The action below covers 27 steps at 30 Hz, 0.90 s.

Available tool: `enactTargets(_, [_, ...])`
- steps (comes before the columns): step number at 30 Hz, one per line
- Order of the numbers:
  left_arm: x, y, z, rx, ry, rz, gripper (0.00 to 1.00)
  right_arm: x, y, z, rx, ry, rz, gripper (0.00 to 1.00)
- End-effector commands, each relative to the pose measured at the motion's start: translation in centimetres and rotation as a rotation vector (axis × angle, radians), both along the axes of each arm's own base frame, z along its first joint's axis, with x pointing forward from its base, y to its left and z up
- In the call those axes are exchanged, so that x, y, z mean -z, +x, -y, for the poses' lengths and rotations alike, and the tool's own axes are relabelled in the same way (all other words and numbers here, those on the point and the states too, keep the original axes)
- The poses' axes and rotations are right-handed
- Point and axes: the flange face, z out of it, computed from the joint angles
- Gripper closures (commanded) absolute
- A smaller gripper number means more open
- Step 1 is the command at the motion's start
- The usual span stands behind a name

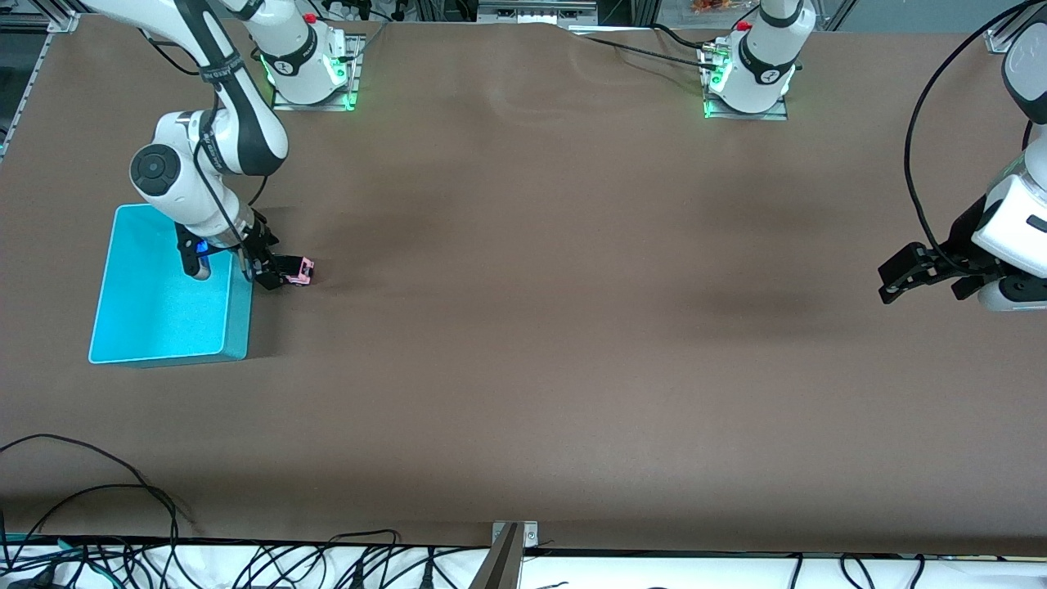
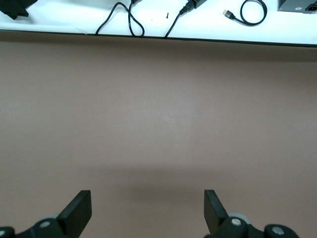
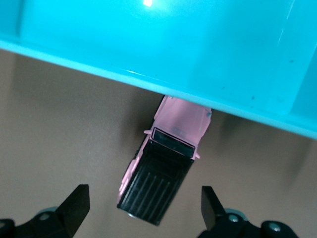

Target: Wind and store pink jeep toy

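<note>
The pink jeep toy (image 1: 301, 270) stands on the brown table beside the turquoise bin (image 1: 164, 311), on the side toward the left arm's end. In the right wrist view the pink jeep toy (image 3: 163, 163) shows its black ribbed roof, and its pink front is partly hidden by the turquoise bin's wall (image 3: 148, 74). My right gripper (image 1: 274, 274) hangs low over the jeep's black rear. It is open, and the fingers (image 3: 77, 203) stand wide on either side without touching the toy. My left gripper (image 1: 896, 282) waits at the left arm's end of the table, open with nothing in it (image 2: 147, 198).
The bin is open-topped with nothing inside. Cables (image 1: 123, 556) lie along the table edge nearest the front camera. Both robot bases (image 1: 311, 65) stand at the edge farthest from that camera.
</note>
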Motion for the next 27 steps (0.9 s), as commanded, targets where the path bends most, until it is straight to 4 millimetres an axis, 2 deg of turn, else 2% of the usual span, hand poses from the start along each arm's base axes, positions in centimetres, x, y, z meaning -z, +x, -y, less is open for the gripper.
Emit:
enactTargets(1, [-0.9,-0.2,0.0,0.003,-0.024,0.003,0.00,1.4,0.0,-0.2,0.104,0.000,0.018,0.00])
enactTargets(14, [-0.8,-0.2,-0.5,-0.005,-0.028,0.000,0.00,4.2,-0.4,-0.6,0.062,-0.043,-0.020,0.00])
enactTargets(15, [-0.8,-0.2,-0.5,-0.005,-0.023,0.000,0.00,4.2,-0.4,-0.6,0.062,-0.044,-0.020,0.04])
enactTargets(16, [-0.8,-0.2,-0.5,-0.005,-0.023,0.000,0.00,4.3,-0.5,-0.6,0.062,-0.044,-0.021,0.12])
enactTargets(19, [-0.9,-0.2,-0.5,-0.002,-0.027,0.003,0.00,3.9,-0.4,-0.7,0.067,-0.043,-0.014,0.45])
enactTargets(20, [-0.9,-0.2,-0.4,-0.002,-0.028,0.003,0.00,3.7,-0.3,-0.6,0.076,-0.043,-0.010,0.51])
enactTargets(24, [-0.9,-0.2,-0.3,-0.002,-0.028,0.003,0.00,3.0,0.3,-0.6,0.108,-0.041,0.005,0.58])
enactTargets(27, [-0.9,-0.3,-0.2,-0.001,-0.030,0.001,0.00,2.4,0.8,-0.7,0.134,-0.038,0.020,0.75])
